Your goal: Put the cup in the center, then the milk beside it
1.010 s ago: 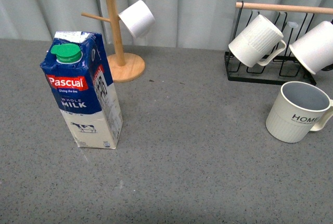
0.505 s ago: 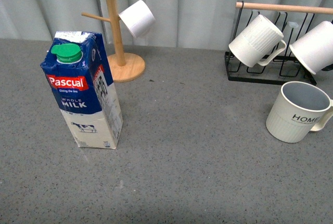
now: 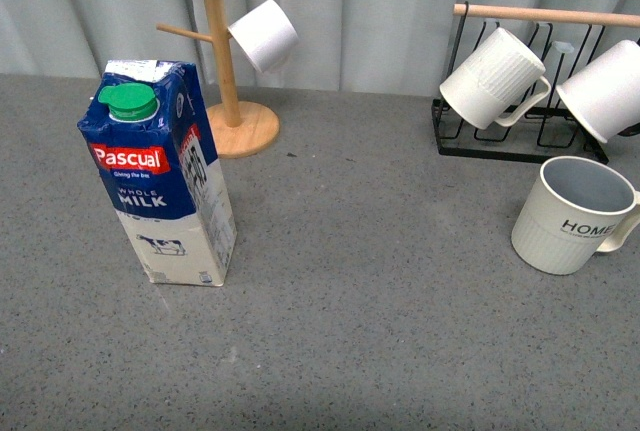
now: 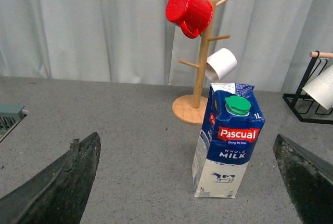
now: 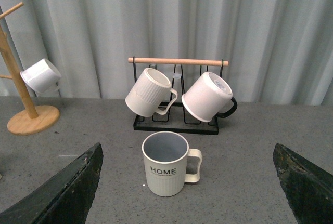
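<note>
Since the off-white ribbed "HOME" mug (image 3: 570,216) stands upright at three o'clock on the grey table (image 3: 400,301), handle outward, close your wide-spread right gripper (image 5: 187,146) across its body. The left gripper (image 4: 186,136), equally spread, faces the blue-and-white Pascual milk carton (image 3: 165,181) at nine o'clock.

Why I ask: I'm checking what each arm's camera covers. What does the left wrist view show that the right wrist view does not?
Only the left wrist view: the milk, upright near the wooden mug tree, and a red mug hung at the tree's top. Only the right wrist view: the cup, upright before the black rack, whose ribbed mug and plain mug show whole. Both: the tree with its small white cup, the grey table, the curtain; the left view catches just the rack's edge.
</note>
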`<state>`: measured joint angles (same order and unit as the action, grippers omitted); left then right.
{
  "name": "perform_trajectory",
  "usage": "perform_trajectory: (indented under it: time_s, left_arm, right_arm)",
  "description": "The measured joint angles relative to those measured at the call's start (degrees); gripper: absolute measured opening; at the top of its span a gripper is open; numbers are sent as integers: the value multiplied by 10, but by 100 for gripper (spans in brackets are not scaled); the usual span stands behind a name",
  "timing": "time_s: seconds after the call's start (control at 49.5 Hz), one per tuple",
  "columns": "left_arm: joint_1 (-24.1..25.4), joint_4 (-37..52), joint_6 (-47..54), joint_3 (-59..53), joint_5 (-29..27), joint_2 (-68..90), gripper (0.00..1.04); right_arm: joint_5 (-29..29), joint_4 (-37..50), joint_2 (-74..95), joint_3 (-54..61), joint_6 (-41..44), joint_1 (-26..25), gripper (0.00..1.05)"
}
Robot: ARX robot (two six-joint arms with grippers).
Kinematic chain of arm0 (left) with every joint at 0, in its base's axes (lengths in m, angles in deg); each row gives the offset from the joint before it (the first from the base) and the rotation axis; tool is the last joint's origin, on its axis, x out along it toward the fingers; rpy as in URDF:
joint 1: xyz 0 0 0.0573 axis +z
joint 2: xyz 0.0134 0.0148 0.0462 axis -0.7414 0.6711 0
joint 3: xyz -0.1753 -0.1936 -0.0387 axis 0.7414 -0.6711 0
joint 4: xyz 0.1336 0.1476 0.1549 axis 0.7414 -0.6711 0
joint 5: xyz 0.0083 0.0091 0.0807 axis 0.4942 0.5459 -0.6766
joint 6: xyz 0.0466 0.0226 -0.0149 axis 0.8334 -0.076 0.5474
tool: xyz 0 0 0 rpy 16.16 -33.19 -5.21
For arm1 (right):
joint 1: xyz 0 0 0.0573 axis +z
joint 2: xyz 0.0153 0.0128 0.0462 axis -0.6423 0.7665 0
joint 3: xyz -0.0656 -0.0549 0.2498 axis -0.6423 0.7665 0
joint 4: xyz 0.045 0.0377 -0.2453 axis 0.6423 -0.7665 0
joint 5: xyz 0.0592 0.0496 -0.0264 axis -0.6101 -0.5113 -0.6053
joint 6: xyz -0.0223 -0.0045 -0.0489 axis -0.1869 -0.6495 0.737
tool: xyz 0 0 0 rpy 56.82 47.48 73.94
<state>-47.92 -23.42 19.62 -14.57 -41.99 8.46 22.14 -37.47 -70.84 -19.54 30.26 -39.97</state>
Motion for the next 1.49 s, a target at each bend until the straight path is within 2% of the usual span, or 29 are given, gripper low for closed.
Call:
perform_trajectory:
  time_s: [0.485,0.545,0.566,0.586,0.606,0.626,0.687,0.808,0.909,1.051,1.232,1.495]
  left_arm:
    - [0,0,0,0,0,0,98]
    - [0,0,0,0,0,0,98]
    - [0,0,0,0,0,0,98]
    - [0,0,0,0,0,0,98]
    - [0,0,0,0,0,0,98]
    - [0,0,0,0,0,0,98]
    - [0,0,0,0,0,0,98]
    - [0,0,0,0,0,0,98]
    - [0,0,0,0,0,0,98]
    - [0,0,0,0,0,0,98]
    - [0,0,0,0,0,0,98]
    - [0,0,0,0,0,0,98]
  right_arm:
    - [1,1,0,0,0,1,96]
    - [131,59,28,1,41,38,96]
    - [144,66,31,1,41,41,96]
    - [200,95,51,0,59,52,96]
    - [233,112,68,-1,67,56,96]
    - [259,127,88,-2,73,56,96]
    - [286,167,167,-14,75,42,96]
    - [245,213,371,-91,5,10,96]
    - [195,214,538,-169,-81,1,96]
    - [159,209,677,-248,-163,-1,96]
    - [103,139,823,-356,-268,0,96]
    - [68,0,941,-483,-389,16,96]
